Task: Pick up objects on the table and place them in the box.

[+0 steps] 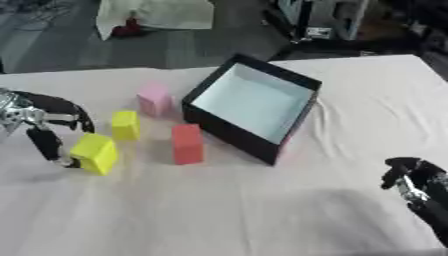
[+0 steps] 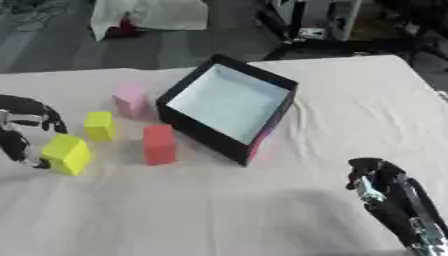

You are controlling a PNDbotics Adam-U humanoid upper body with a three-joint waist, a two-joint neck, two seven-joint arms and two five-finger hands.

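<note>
Fingers of the left hand are curled down around the near yellow block at the left edge of the table; one dark finger touches the block's left side and another arches over its top, but the hand is not gripping this block. The right hand shows at the near right corner of the table, fingers pointing level to the left and a little bent, holding nothing and touching no block.

White cloth with soft wrinkles covers the table. Beyond the far edge is a grey floor, with a pale sheet lying on it and something red beside it, and dark equipment at the far right that I cannot make out well.

A second, smaller yellow block stands just behind the near one, toward the far edge. The pink block stands further back, close to the left wall of the box. The red block stands upright near the front wall of the box, apart from the yellow ones. The box is black outside and pale blue inside, turned with one corner toward the far edge, and sits about in the middle of the table. Nothing lies between the left hand and the box except the red block, the pink block and the small yellow block.
</note>
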